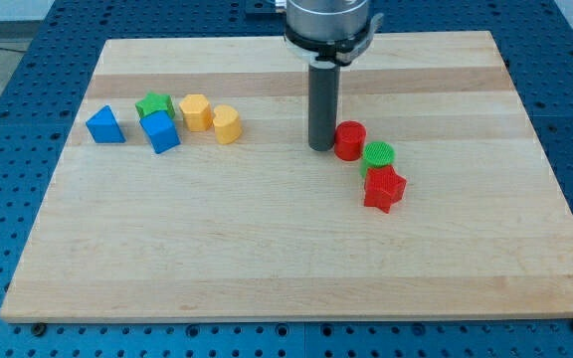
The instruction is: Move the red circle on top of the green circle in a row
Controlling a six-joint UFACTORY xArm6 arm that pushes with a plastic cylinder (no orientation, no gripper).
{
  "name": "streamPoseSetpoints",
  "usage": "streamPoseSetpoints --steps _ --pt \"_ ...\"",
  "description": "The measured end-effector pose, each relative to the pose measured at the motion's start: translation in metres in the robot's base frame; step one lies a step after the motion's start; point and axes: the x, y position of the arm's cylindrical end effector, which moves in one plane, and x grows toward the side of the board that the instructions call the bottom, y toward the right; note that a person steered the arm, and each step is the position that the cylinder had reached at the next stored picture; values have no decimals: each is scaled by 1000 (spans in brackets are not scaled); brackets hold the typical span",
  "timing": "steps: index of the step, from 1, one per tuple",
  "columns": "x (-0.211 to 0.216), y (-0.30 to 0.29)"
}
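Note:
The red circle (349,140) stands right of the board's middle. The green circle (378,157) touches it just below and to the view's right. A red star (384,189) sits directly below the green circle, touching it. My tip (322,147) rests on the board right against the red circle's left side. The rod rises straight up to the arm's mount at the view's top.
At the view's left stands a cluster: a blue triangle (105,125), a green star (154,105), a blue cube (160,132), a yellow hexagon (196,111) and a yellow heart-like block (227,124). The wooden board (286,268) lies on a blue perforated table.

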Motion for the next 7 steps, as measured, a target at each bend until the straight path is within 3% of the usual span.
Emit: streamPoseSetpoints --steps 4,7 --pt "0 -16" --pt "0 17"
